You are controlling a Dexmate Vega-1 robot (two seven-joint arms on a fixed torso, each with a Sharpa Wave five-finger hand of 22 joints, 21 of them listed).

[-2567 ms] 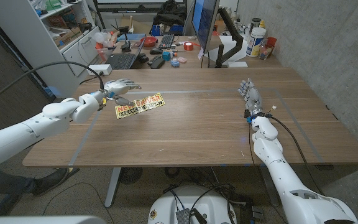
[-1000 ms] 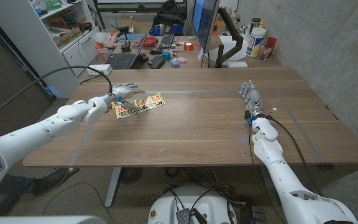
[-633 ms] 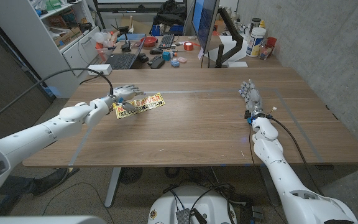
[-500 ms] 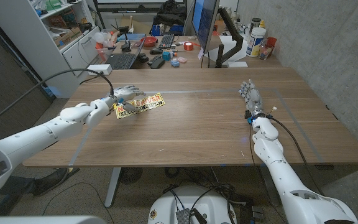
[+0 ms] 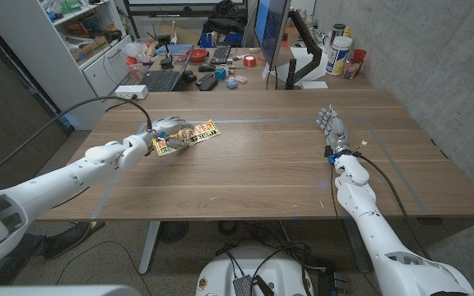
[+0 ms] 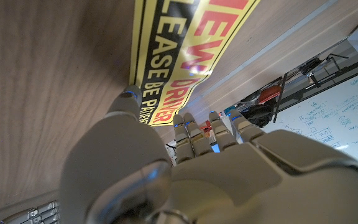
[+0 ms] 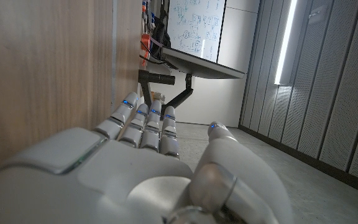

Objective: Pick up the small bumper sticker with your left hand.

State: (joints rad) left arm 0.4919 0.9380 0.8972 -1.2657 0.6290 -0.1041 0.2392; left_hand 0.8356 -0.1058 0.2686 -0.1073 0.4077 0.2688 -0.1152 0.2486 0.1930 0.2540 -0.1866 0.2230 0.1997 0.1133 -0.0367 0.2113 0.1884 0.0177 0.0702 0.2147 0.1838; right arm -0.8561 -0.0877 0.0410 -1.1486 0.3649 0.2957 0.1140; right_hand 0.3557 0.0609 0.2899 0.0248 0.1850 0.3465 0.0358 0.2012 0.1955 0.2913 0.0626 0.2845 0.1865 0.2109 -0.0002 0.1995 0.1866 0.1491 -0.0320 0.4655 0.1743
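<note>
The small bumper sticker [image 5: 194, 133] is yellow with black and red lettering and sits over the far left part of the wooden table [image 5: 262, 177]. My left hand [image 5: 155, 136] is open at its left end. In the left wrist view the thumb lies on the printed face of the sticker [image 6: 179, 56] and the other fingers of the left hand [image 6: 185, 168] curl at its edge. That end looks raised off the wood. My right hand [image 5: 332, 128] is held above the table at the right with straight fingers and holds nothing; the right wrist view shows the right hand [image 7: 148, 174] beside the bare wood.
Behind the table's far edge stands a cluttered desk with a laptop [image 5: 161, 80], a monitor [image 5: 271, 33] and bottles [image 5: 341, 56]. A shelf unit [image 5: 89, 41] stands at the far left. A concrete wall runs along the right side.
My left hand has slid onto the sticker's left end and is still open. The sticker has shifted slightly away from me and its end has lifted. The right hand has not moved.
</note>
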